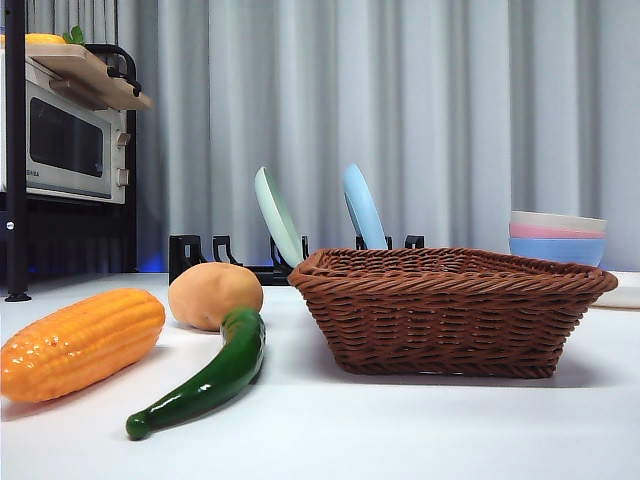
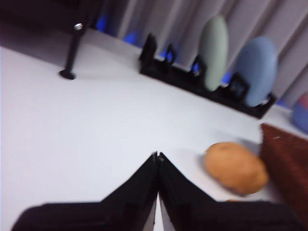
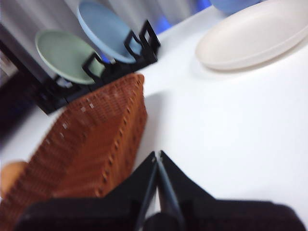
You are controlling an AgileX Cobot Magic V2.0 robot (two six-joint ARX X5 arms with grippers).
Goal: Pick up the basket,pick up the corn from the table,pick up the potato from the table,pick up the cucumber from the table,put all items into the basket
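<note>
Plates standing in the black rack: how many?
2: a pale green plate on the left of the rack and a blue plate on the right, both behind the basket, which hides their lower edges.

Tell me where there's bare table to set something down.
Bare white table lies in front of the brown wicker basket. Left of the basket is crowded: ribbed orange corn cob, tan oval potato and glossy green cucumber cluster together.

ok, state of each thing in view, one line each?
Brown woven wicker basket: upright on the table, nothing visible inside.
Orange-yellow corn cob: lying on the white table.
Tan oval potato: on the table, beside the cucumber.
Dark green curved cucumber: lying flat.
Left gripper: shut, empty.
Right gripper: shut, empty, beside the basket.
</note>
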